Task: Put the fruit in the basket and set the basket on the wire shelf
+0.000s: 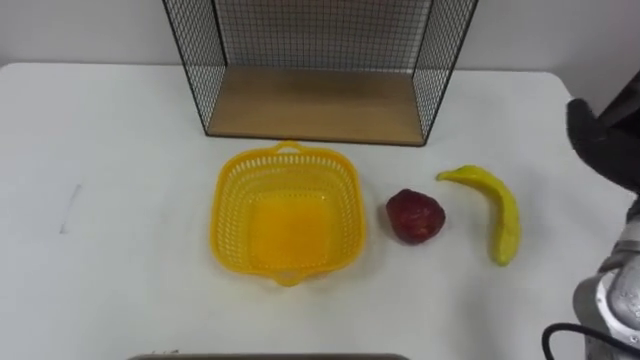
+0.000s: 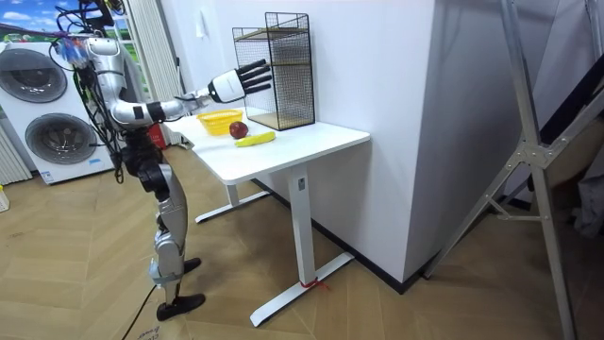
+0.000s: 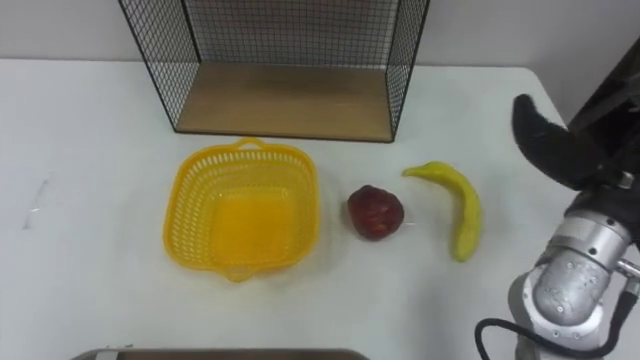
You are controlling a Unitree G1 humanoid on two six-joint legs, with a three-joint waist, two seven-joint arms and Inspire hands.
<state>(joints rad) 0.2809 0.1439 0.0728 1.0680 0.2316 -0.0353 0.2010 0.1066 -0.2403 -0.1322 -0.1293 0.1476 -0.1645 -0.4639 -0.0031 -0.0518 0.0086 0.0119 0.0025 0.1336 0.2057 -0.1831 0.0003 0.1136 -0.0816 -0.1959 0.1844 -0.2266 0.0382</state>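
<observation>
All fingers (image 2: 259, 76) of the right hand (image 3: 556, 142) were spread and empty, raised above the right side of the counter (image 3: 90, 140). Nearest them lay the banana (image 3: 461, 208), and just past it the dark red fruit (image 3: 376, 212), both on the counter and outside the yellow basket (image 3: 172, 215), which sat empty farther off to the left. Behind the basket stood the wire shelf (image 3: 285, 100). Loading the fruit looked not yet begun. The next move likely called for lowering the fingers over the banana and closing round its middle.
</observation>
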